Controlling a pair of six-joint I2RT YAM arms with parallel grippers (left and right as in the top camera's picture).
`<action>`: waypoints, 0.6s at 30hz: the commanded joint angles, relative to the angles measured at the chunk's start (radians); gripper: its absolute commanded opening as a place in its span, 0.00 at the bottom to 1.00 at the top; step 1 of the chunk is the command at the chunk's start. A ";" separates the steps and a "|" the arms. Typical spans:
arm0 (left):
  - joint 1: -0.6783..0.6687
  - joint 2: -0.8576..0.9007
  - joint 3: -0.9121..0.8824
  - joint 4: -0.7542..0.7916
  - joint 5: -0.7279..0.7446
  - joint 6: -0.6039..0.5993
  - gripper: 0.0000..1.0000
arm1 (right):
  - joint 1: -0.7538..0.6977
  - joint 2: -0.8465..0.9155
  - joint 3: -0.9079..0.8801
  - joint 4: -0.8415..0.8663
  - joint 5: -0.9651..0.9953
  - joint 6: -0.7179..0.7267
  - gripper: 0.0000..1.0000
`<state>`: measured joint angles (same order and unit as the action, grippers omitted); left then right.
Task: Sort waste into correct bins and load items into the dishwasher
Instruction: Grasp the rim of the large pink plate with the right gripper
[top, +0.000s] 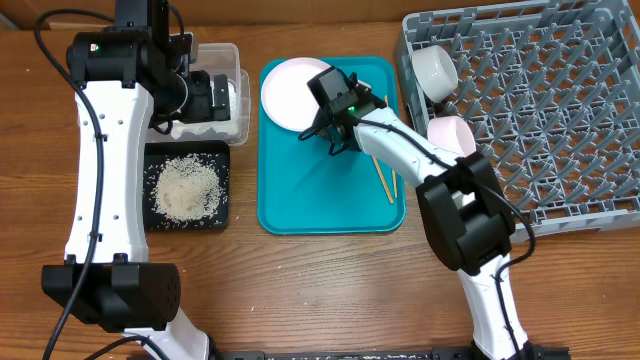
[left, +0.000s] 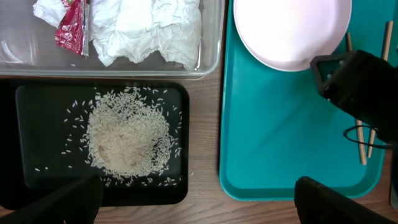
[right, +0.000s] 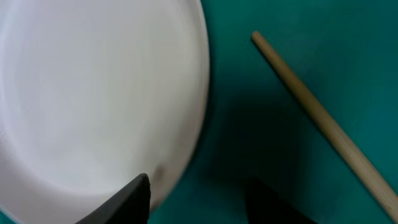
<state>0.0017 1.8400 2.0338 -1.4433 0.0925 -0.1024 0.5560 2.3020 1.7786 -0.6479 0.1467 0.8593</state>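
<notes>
Now the right gripper straddles the rim of the round white plate lying on the teal plastic tray beneath it, jaws apart, evidently placed to pinch that edge; left gripper hangs spread wide, idle.

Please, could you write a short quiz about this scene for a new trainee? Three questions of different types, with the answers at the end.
1. True or false: the rice lies in the black tray.
2. How many chopsticks lie on the teal tray? A one, B two, C four.
3. Fill in: the right hand straddles the rim of the ____.
Key: 1 true; 2 B; 3 plate.
</notes>
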 joint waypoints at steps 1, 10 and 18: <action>-0.002 -0.019 0.015 0.004 -0.007 0.001 1.00 | -0.006 0.027 0.006 0.004 0.016 0.009 0.49; -0.002 -0.019 0.015 0.004 -0.007 0.001 1.00 | -0.008 0.027 0.013 -0.077 -0.016 -0.036 0.21; -0.002 -0.019 0.015 0.004 -0.007 0.001 1.00 | -0.048 -0.018 0.130 -0.308 -0.013 -0.118 0.04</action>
<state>0.0017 1.8400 2.0338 -1.4429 0.0921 -0.1024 0.5358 2.3104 1.8542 -0.9047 0.1280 0.7929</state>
